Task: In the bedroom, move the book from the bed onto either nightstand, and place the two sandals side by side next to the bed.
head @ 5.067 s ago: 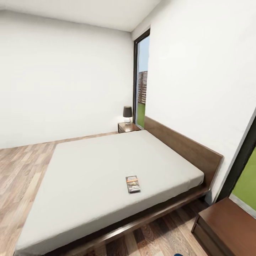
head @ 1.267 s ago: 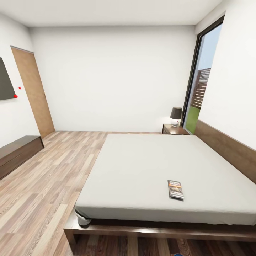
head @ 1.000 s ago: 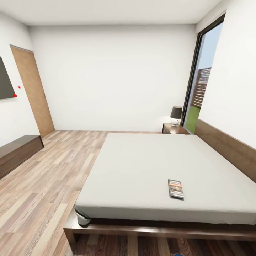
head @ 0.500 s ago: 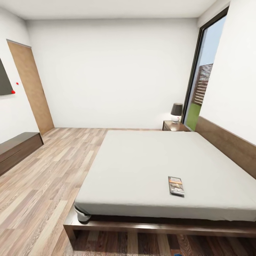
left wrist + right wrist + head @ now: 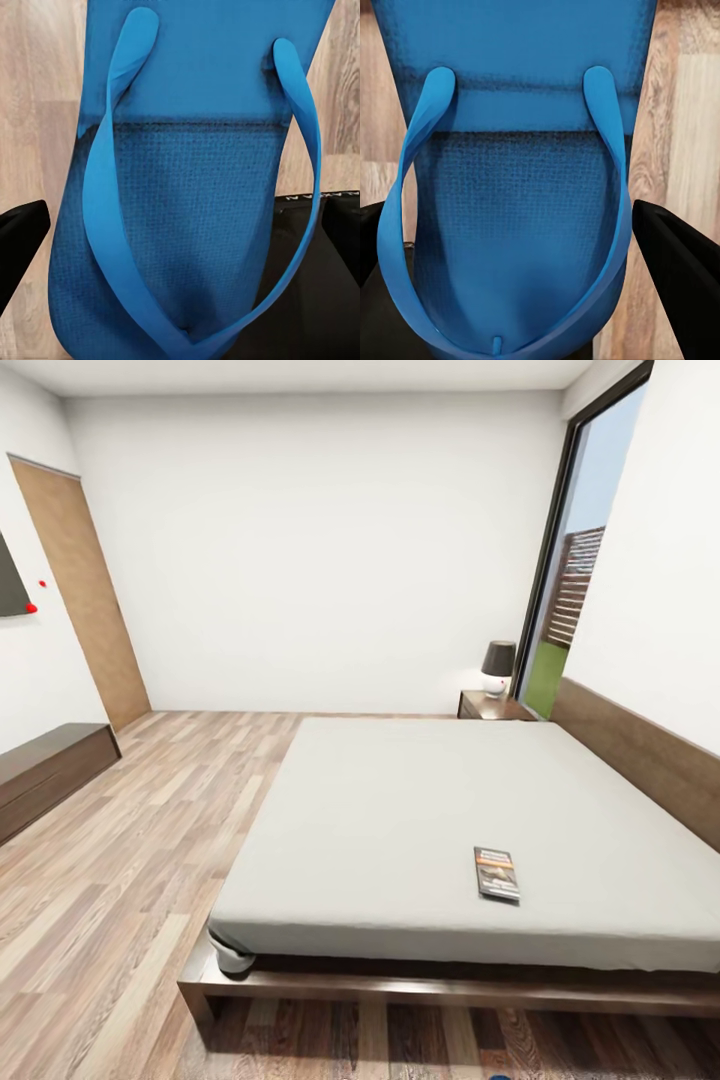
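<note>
Each claw, left (image 5: 180,247) and right (image 5: 521,262), pinches a sandal (image 5: 187,187) (image 5: 514,150) for carrying, while the book (image 5: 497,874) waits near the bed's (image 5: 400,810) near edge.

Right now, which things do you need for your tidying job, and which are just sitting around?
For the job:
- the book, lying on the bed
- the nightstand beside the bed
- a blue sandal close to the left pincer, another sandal close to the right pincer

Just sitting around:
- the lamp on the nightstand
- the long dresser
- the door
</note>
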Available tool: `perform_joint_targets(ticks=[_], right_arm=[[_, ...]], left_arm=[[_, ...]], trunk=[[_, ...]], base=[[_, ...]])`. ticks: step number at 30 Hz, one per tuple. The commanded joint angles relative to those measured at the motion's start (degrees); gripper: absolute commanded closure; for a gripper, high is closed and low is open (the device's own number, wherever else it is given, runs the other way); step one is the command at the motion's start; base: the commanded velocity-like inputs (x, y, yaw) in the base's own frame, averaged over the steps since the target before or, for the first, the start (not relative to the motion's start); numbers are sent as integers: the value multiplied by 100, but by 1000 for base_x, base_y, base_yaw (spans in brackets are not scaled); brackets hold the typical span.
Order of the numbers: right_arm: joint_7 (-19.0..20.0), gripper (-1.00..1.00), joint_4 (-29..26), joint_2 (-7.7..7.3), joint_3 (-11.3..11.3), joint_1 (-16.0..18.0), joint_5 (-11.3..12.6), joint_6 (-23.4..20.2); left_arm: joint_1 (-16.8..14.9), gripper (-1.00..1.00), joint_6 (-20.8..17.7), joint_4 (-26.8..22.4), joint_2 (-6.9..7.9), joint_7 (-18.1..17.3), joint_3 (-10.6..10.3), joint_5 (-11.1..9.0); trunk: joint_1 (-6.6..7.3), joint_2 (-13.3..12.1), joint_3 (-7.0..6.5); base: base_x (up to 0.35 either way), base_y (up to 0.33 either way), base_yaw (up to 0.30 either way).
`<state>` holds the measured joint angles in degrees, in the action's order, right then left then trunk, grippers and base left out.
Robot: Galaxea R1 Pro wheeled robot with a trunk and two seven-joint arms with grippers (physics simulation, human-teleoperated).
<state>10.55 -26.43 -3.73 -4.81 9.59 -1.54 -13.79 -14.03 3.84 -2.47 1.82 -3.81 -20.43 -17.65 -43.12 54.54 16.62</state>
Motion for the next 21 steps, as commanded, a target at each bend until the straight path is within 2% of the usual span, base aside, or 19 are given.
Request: perform_joint_targets(ticks=[1, 9, 14, 17, 21], right_arm=[[46, 100, -12, 1, -42, 2, -6, -39], [60, 100, -12, -21, -52, 24, 30, -85], [61, 100, -44, -52, -83, 61, 33, -750], [60, 100, -71, -61, -94, 84, 32, -1019], [56, 100, -78, -66, -108, 167, 31, -1165]], left_arm=[[-15, 100, -84, 0, 2, 2, -48, -51], [-189, 100, -546, -15, 3, -17, -49, -51], [-271, 100, -759, -21, 3, -22, -49, -53], [-370, 100, -847, -19, 4, -29, -49, -49], [-539, 100, -1003, -17, 8, -36, -49, -48]], trunk=[[-23, 47, 35], [-199, 368, 254], [-309, 568, 391], [-374, 689, 473], [-462, 849, 582]], base=[[0, 0, 0], [0, 0, 0], [0, 0, 0], [0, 0, 0], [0, 0, 0]])
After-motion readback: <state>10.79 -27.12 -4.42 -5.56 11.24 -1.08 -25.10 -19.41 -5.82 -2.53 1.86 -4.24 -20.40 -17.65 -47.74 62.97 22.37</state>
